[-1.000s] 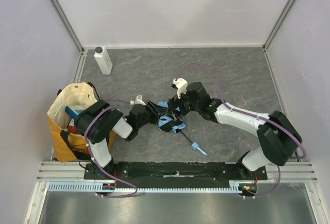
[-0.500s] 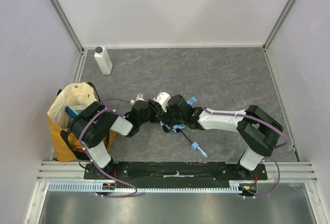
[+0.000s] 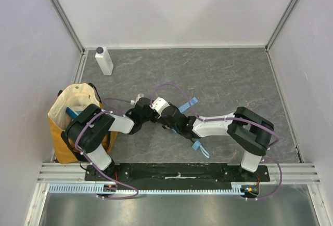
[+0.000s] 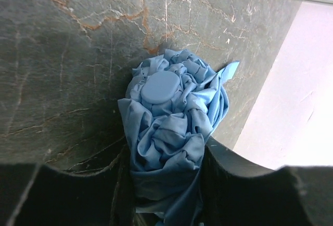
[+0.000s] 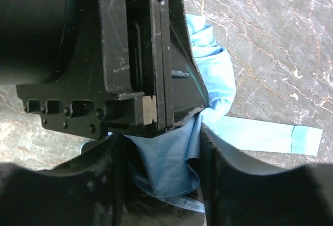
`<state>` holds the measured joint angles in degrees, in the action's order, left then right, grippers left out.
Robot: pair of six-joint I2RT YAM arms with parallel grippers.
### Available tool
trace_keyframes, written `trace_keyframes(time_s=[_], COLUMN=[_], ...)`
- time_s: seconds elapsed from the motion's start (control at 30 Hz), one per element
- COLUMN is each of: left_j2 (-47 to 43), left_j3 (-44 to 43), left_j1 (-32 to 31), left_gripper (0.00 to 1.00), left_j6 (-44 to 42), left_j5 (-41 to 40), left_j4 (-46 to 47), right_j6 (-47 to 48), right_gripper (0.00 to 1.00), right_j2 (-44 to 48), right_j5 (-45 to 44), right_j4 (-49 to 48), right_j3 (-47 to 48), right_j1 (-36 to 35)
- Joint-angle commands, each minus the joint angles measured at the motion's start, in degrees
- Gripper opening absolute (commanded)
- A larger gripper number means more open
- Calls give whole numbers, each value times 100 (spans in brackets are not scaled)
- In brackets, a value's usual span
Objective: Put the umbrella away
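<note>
The sky-blue umbrella (image 4: 169, 117) lies bunched on the grey table with its round cap toward the left wrist camera. My left gripper (image 4: 165, 158) is shut on its crumpled fabric. In the top view my left gripper (image 3: 150, 116) and my right gripper (image 3: 163, 113) meet over the umbrella and hide most of it. Only its strap (image 3: 192, 103) and its blue handle end (image 3: 197, 146) show there. In the right wrist view my right gripper (image 5: 164, 156) is closing on a fold of the blue fabric (image 5: 171, 158), right beneath the left gripper's black body (image 5: 119, 54). The strap (image 5: 265, 135) lies flat to the right.
A yellow-and-cream tote bag (image 3: 73, 114) stands open at the left edge, beside the left arm's base. A white plastic bottle (image 3: 104, 61) stands at the back left corner. Walls enclose the table on three sides.
My right gripper has come down onto the umbrella beside the left gripper and now covers the fabric. The left gripper has hardly moved, still holding the umbrella.
</note>
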<state>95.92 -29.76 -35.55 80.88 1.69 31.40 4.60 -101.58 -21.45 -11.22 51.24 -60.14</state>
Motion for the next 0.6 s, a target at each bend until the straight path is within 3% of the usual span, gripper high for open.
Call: trace_keyframes(time_s=[0.0,0.1,0.13,0.17,0.33,0.57], left_j2=[111,59,24,-11,-231,-153], left_j3=[-144,-101,-83,-74,40,391], left_j1=[-277,-295,-295,-295,-286,-84], left_gripper=[2,2,2,2,3,75], left_j6=[129,147,147,130,-265,-635], left_j5=[-407,-381,-372,-372,-485,-249], left_j4=[-1136,-1145,-1136,-1127,-759,409], right_j6=[68,-20,-55,-99,-451,-1083], right_gripper=[44,29,20,3,0,0], right_j2=[-643,-723,-740,-740,-530,-222], right_j5=[-24,-280,-307,-289,219,1388], right_j4=[86,-46,-90,-99,-336,-969], right_j3=[-167,-308,-369,-422,-861,-1511], right_j1=[-384,-385,-385,-385,-367,2])
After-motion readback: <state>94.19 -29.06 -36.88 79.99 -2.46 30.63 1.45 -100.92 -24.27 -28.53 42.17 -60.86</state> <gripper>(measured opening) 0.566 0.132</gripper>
